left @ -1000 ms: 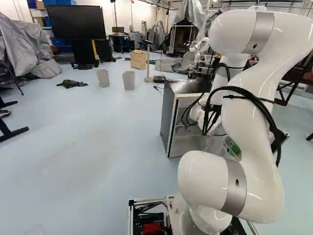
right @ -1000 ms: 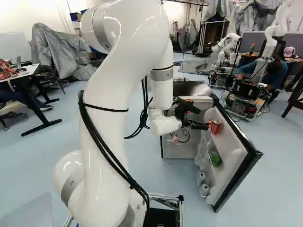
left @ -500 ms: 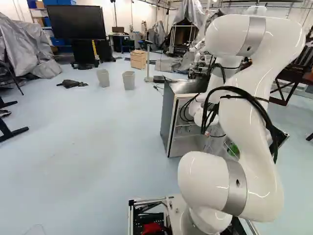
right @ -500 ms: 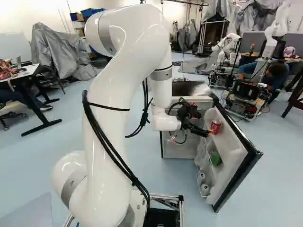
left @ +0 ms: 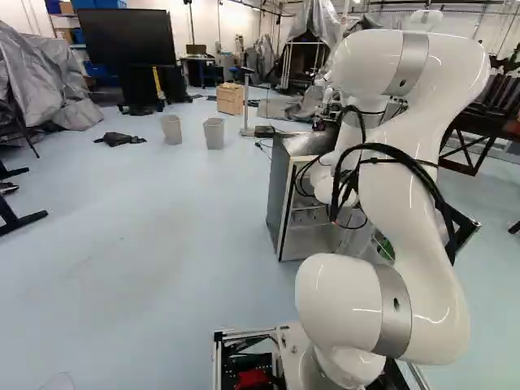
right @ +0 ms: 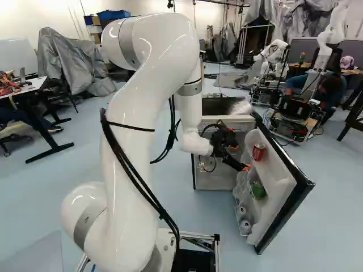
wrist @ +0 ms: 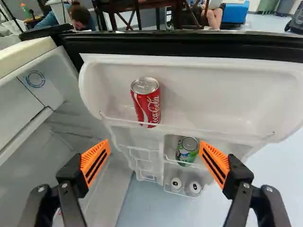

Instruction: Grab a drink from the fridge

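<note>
In the right base view my gripper (right: 245, 167) hangs at the inner side of the opened fridge door (right: 283, 170), just short of a red can (right: 258, 152). The wrist view shows the gripper (wrist: 154, 161) open wide, nothing between its orange pads. Ahead of it the red can (wrist: 147, 101) stands upright on the door's top shelf (wrist: 208, 99). A green can (wrist: 187, 150) sits on the shelf below, and two more cans (wrist: 194, 187) lie or stand lower still. The fridge body (left: 280, 195) stands beyond my arm in the left base view.
The fridge's inner wall (wrist: 61, 127) is close beside one finger. The door's black edge (wrist: 189, 45) runs behind the top shelf. Another robot (right: 292, 113) stands beyond the door, with a person near it. Two grey bins (left: 214, 132) are on the floor farther off.
My arm has drawn back somewhat, and the gripper has come away from the red can and tipped downward. The cans and door have not shifted; the base has stayed put.
</note>
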Controlling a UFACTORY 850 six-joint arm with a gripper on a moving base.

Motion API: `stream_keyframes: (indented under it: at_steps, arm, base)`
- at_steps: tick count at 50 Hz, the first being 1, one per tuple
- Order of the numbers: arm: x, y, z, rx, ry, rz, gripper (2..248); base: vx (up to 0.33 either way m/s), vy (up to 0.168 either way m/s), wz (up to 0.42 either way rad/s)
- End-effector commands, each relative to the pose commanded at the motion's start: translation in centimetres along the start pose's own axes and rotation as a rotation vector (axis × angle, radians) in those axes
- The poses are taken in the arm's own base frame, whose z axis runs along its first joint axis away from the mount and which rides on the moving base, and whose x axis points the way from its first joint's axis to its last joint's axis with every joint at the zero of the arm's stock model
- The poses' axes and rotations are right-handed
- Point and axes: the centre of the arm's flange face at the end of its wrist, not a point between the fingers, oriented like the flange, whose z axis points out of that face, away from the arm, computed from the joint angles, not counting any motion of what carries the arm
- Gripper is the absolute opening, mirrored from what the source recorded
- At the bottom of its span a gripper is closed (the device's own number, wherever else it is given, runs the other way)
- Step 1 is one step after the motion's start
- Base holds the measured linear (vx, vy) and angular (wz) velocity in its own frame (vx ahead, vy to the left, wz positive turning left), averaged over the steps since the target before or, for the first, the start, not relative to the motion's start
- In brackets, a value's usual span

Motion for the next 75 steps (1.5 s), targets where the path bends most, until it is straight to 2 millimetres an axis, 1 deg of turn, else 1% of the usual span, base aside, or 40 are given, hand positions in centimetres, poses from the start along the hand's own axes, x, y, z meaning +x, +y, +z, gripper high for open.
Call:
stream_keyframes:
  at_steps: [18,38,55,66,75]
  arm:
    - [1.5,-0.1,-1.0,0.014,0.011,0.023,247]
    - [2.8,-0.9,-2.3,0.027,-0.033,0.064,247]
    - [2.2,-0.9,-3.7,-0.058,-0.07,0.134,247]
    - [1.6,-0.9,-4.8,-0.101,-0.062,0.162,247]
    - [1.7,-1.3,-5.0,-0.114,-0.035,0.172,247]
  base:
    - [0.0,0.0,0.0]
    - [0.0,0.0,0.0]
    - [0.0,0.0,0.0]
    - [0.0,0.0,0.0]
    - [0.0,0.0,0.0]
